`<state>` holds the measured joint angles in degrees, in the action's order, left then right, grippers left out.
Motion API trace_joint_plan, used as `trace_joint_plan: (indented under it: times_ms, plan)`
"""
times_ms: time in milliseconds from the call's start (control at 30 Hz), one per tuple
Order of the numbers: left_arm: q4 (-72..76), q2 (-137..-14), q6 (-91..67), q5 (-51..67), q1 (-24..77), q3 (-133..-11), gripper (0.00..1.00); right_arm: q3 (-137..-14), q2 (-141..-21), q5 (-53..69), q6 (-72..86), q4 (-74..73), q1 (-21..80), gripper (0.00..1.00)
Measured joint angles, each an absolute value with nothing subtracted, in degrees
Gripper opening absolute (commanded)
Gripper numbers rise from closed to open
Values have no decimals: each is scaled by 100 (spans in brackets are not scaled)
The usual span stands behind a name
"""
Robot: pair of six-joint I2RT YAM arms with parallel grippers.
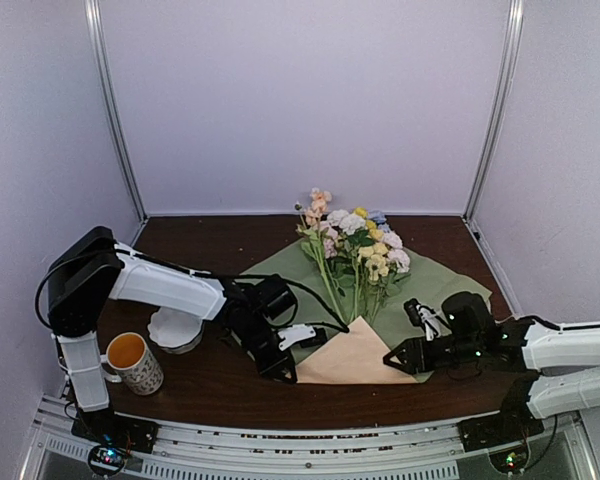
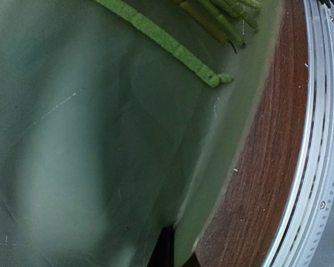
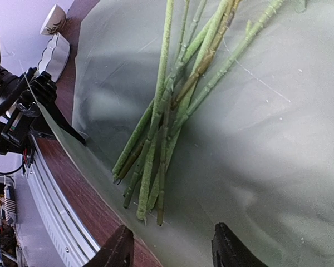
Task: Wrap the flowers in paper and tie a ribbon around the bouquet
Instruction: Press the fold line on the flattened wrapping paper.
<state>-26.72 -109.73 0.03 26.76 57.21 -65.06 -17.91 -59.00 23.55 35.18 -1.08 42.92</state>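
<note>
Top external view is showing the flowers [image 1: 360, 250] lying on the paper [image 1: 445, 285] in the middle of the table [image 1: 210, 385]. Their long axis is running from the near edge toward the back wall, with the pastel heads pointing away from the arms and the stems pointing back toward them. The paper is lying sage-green side up. Its near corner is standing up as a peach-tan triangle between the two grippers, and this flap is hiding the cut stem ends from that camera.

The left gripper [image 1: 280, 368] is sitting at the flap's left corner, clamped shut and pinching the paper. The right gripper [image 1: 395, 358] is resting at the flap's right edge. A white bowl [image 1: 175, 330] and a mug [image 1: 135, 362] are standing well to the left of the paper.

The right wrist view is showing the stems [image 3: 167, 139] fanning across the green paper [image 3: 278, 156], with the heads cut off at the top. The right gripper [image 3: 172, 231] is standing with its fingers well apart over the paper, gripping nothing.

In the left wrist view, blurred paper [image 2: 72, 139] is filling most of the frame. One fuzzy stem [image 2: 172, 47] is crossing the top, and the gripper's own fingers are hardly showing.
</note>
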Motion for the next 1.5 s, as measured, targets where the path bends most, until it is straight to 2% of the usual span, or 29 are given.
trace_joint_plan:
  times_ms: [100,200,233,367,433,533,600,1033,1133,1300,1367,1400,1500]
  plan:
    - [-2670,-10982,3,2714,5708,-6506,0,-1579,-5688,2364,3728,-40,4292,39]
    - [-2670,-10984,3,2731,5704,-6506,0,-1452,-5690,2414,3892,-21,4292,38]
    - [-2670,-10984,3,2731,5704,-6506,0,-1431,-5699,2434,3929,-14,4292,35]
    - [-2670,-10986,3,2742,5699,-6506,0,-1428,-5848,2530,3983,132,4292,7]
    - [-2670,-10986,3,2749,5699,-6506,0,-1441,-5940,2571,3951,158,4292,0]
    - [-2674,-10986,16,2783,5697,-6506,24,-1490,-6025,2563,3922,148,4292,0]
    - [-2700,-10980,27,2917,5699,-6506,30,-1575,-6047,2484,3865,82,4292,0]
    - [-2884,-11124,8,3334,5706,-7111,33,-1780,-6106,2099,3680,99,4292,0]
    - [-2886,-11128,8,3389,5693,-7227,30,-1780,-6110,1984,3682,91,4292,0]
    - [-2969,-11343,1,3452,5651,-7437,13,-1780,-6121,1905,3686,108,4292,0]
    - [-3028,-11493,-3,3474,5638,-7531,1,-1780,-6163,1896,3686,113,4292,0]
    - [-3070,-11583,-5,3489,5636,-7588,0,-1780,-6189,1892,3688,113,4292,0]
    - [-3181,-11817,-14,3511,5629,-7738,0,-1785,-6276,1868,3721,99,4294,14]
